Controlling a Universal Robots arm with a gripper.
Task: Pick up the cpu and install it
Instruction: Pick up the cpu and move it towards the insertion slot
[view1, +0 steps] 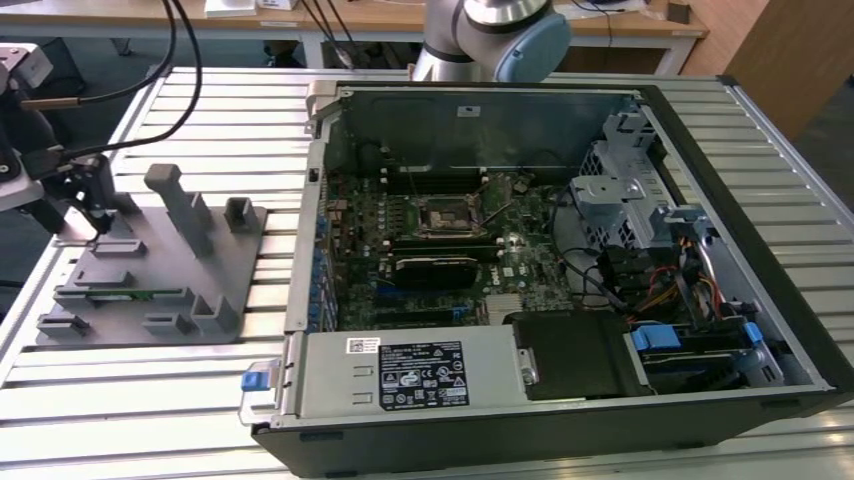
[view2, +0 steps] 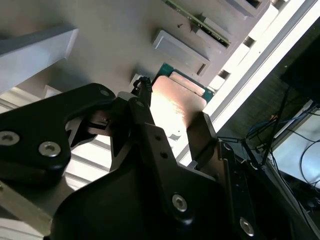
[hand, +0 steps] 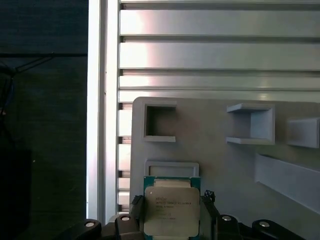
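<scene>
Gripper (hand: 171, 204): its two dark fingers (hand: 136, 206) are closed against opposite edges of the cpu (hand: 171, 216), silver lid toward the camera in the first wrist view. The edge grip presumably spares the underside contacts. The chip appears raised just off the grey fixture (hand: 225, 165), beside a shallow framed recess (hand: 171, 167), likely its parking seat. This work sits at the exterior view's left. The open computer case (view1: 747, 230) and its dark socket (view1: 445, 215) are well apart, mid-frame.
</scene>
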